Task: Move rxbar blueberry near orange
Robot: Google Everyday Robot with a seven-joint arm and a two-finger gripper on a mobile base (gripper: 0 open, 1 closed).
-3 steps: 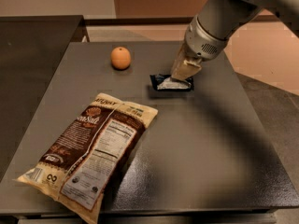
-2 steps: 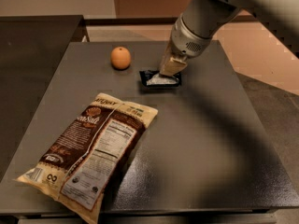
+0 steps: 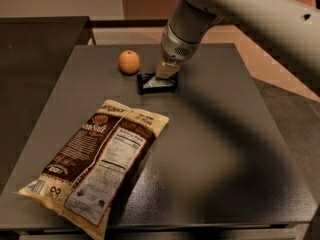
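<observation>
Toward the far side of the table (image 3: pixel 225 134), the rxbar blueberry (image 3: pixel 157 82) is held just above the surface, right of the orange (image 3: pixel 129 62) — near it, not touching. The gripper (image 3: pixel 167 73) sits over the bar's far edge, pinching the wrapper. A good finish means releasing it flat without nudging the fruit — it would likely roll. The chip bag (image 3: pixel 100 169) lies well apart.

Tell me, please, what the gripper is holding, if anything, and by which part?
The gripper is holding the right end of the rxbar blueberry, just above the table near the orange.
</observation>
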